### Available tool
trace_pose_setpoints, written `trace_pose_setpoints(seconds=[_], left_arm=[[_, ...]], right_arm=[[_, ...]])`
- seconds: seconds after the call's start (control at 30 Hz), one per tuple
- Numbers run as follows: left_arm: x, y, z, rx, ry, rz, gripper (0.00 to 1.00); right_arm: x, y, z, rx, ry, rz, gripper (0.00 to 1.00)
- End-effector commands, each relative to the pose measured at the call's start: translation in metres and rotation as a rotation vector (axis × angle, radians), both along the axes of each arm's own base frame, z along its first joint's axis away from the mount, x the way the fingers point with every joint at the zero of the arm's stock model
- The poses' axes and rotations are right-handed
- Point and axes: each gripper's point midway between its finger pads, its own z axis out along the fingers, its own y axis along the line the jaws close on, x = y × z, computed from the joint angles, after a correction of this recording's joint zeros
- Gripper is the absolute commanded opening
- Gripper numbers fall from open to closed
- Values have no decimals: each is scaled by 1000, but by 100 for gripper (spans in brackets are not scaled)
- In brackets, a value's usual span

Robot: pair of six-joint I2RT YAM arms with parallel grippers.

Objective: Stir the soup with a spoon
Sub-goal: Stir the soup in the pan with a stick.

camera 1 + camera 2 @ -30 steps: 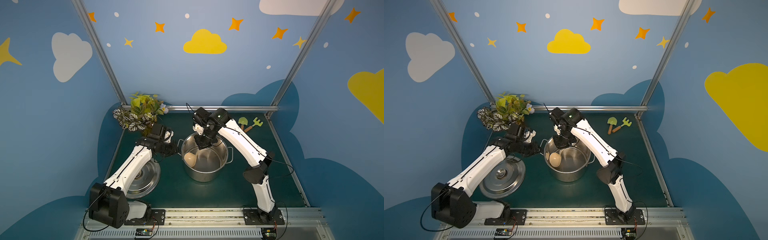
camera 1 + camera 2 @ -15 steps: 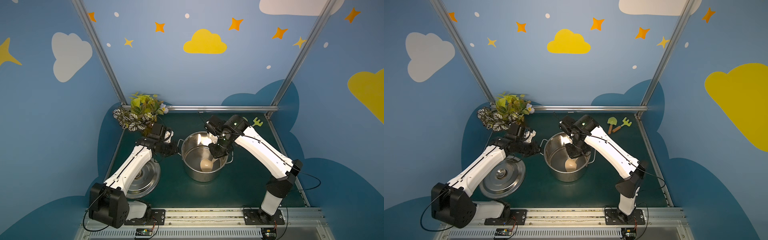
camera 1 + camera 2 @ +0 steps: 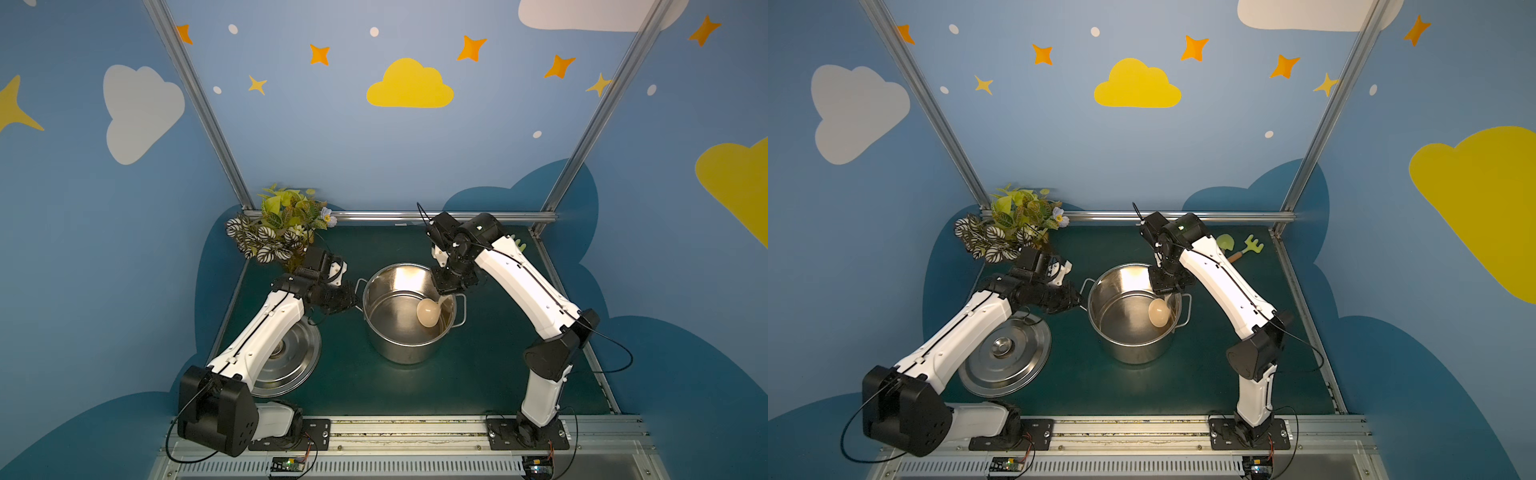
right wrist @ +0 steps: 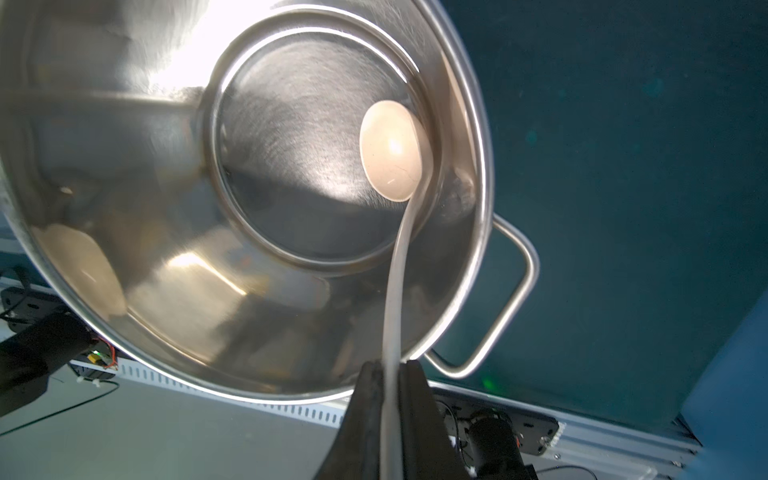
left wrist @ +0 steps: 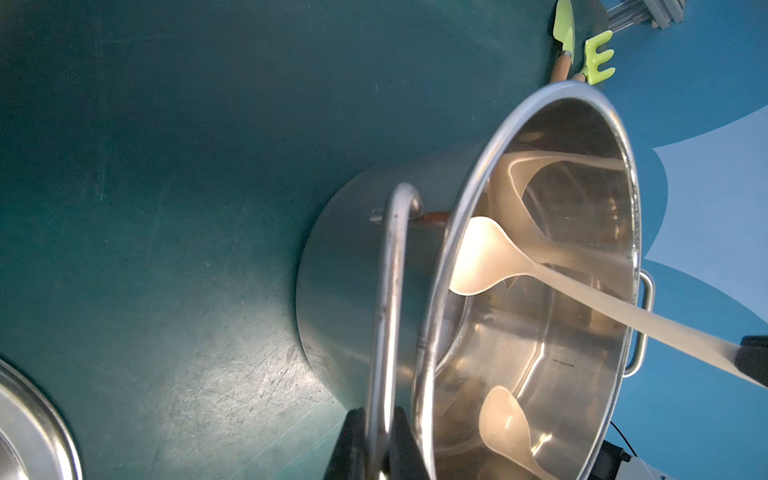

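Mid-stir, I'm judging: right gripper [image 4: 390, 376] pinching the spoon [image 4: 390, 156], bowl down in the pot [image 3: 409, 351]; left gripper [image 5: 378, 424] clamping a pot handle (lid [image 3: 1017, 368] off). Laps remaining.

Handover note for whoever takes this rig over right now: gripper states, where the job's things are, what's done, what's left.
Left gripper: shut on the pot handle, steadying the pot.
Right gripper: shut on the spoon handle; its bowl is low inside the pot, near the wall.
Lid: off, on the table beside the pot.
Done: lid off, spoon grasped and in the pot.
Left: probably sweep the spoon round the pot; stirring so far cannot be judged.
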Motion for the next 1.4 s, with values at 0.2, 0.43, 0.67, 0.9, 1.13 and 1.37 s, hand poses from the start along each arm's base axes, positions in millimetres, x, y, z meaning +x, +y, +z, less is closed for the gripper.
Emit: trace_pose_setpoints(seconds=[0.2,0.43,0.67,0.9,1.13,1.37], left_arm=[[-4,-4,13,-1,-51,-67,3],[-3,-4,12,0,-50,-65,4],[-3,-4,14,-2,-57,-65,7],[-4,-3,15,-2,-58,-62,12],[-2,-2,23,-6,-71,-51,40],[-4,2,41,6,-105,-51,74]], right_arm=[[-14,39,2,52,121,88,0],[-42,74,1,86,150,203,0],[-72,65,5,33,147,229,0],[-90,35,18,17,109,184,0],[-99,19,39,94,57,153,0],[-108,-2,77,210,-28,111,0]])
